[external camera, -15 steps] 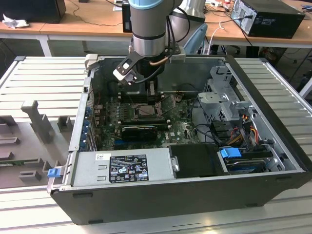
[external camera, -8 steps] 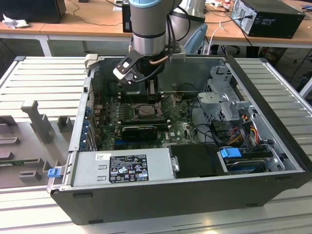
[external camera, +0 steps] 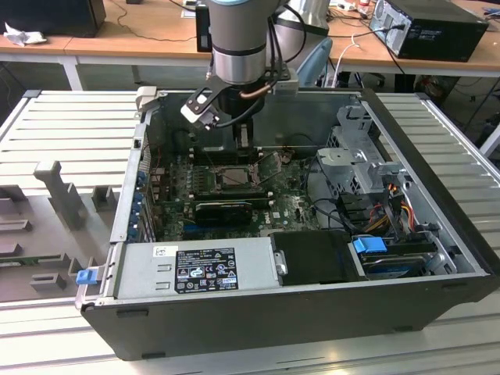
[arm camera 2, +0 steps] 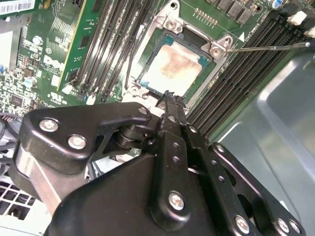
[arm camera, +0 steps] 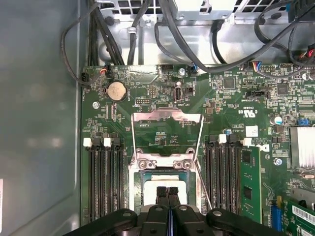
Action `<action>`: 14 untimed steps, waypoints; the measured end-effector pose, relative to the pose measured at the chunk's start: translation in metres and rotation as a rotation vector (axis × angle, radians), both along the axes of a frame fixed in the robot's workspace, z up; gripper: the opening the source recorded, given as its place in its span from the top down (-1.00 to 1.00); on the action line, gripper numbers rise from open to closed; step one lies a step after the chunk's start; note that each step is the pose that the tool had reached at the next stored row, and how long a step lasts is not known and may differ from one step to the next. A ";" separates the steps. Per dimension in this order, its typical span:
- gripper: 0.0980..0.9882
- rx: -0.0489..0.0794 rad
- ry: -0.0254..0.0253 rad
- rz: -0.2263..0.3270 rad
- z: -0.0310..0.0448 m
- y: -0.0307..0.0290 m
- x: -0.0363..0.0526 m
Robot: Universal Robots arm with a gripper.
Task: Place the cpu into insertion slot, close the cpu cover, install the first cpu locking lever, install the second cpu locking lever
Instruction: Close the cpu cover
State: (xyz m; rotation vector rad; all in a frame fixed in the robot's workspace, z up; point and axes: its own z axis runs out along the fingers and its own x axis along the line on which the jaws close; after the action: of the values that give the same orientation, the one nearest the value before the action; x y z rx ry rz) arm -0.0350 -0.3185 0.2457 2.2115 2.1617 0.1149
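Observation:
The cpu (arm camera 2: 172, 69), a pale silver square, lies in the insertion slot (arm camera 2: 216, 49) on the green board; both wrist views show it (arm camera: 165, 179). My gripper (arm camera 2: 167, 96) hangs just above the cpu's edge with its two fingers pressed together, holding nothing (arm camera: 167, 191). In the exterior view the gripper (external camera: 236, 156) reaches down into the open computer case over the slot (external camera: 234, 176). The cpu cover (arm camera: 167, 116), a thin grey frame, stands swung back from the slot. A thin wire lever (arm camera 2: 266, 47) sticks out to one side of the slot.
Long black memory slots (arm camera: 104, 182) flank the socket on both sides. A black expansion card (external camera: 223, 209) lies in front of the socket. A grey power supply (external camera: 199, 269), a drive cage (external camera: 355, 156) and loose cables (arm camera: 197, 54) crowd the case.

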 end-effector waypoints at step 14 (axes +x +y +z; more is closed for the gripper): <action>0.98 0.001 0.0070 -0.006 0.0075 -0.0003 0.0191</action>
State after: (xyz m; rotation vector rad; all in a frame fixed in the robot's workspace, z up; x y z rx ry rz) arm -0.0159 -0.3188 0.2532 2.2218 2.1587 0.1078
